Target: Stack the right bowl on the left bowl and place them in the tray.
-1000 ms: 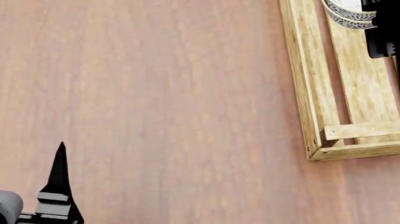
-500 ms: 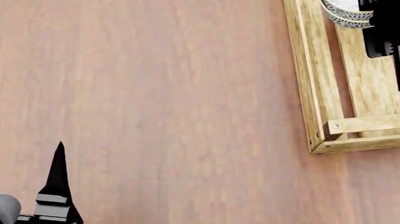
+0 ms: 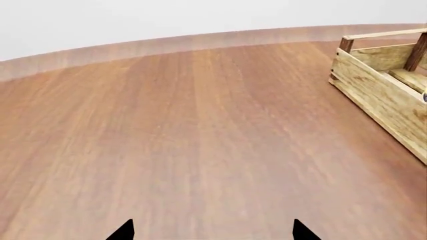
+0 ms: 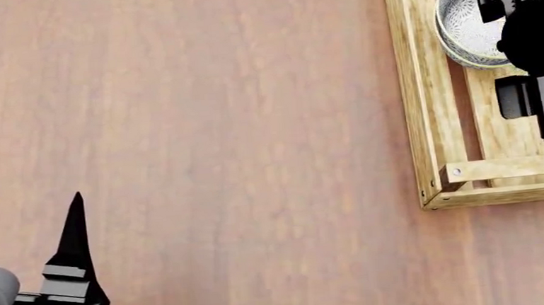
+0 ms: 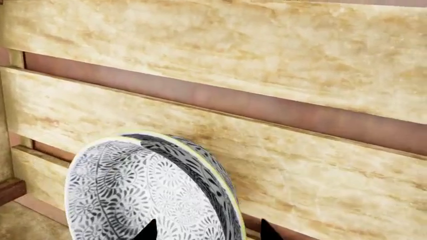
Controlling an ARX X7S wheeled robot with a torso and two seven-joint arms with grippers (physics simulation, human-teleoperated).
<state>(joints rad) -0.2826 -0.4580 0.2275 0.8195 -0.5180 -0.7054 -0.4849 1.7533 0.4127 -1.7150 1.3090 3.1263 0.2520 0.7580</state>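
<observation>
The brown wooden worktop [image 4: 215, 142] fills most of the head view and carries the tray [image 4: 428, 114] at its right side. The tray's long axis runs away from the robot, one long side rail facing the open worktop and a raised end rail at the near end; its floor is lengthwise slats with gaps between them.

The patterned bowls [image 4: 465, 27] sit inside the tray, toward its far part and close to the long side rail. In the right wrist view they read as two nested bowls [image 5: 150, 190], a light rim and a darker one showing together, mouth facing up toward the head camera.

So stacking looks done and the stack seems to rest on the slats. What is left, as I judge it, is only for the right gripper [image 4: 531, 51] to let go cleanly and draw clear.

That gripper hangs over the bowls; the two finger tips in its wrist view stand a little apart on either side of the rim, but I cannot tell whether they pinch it.

The left gripper [image 3: 212, 231] is well apart from the tray over bare worktop, fingers spread wide and holding nothing.
</observation>
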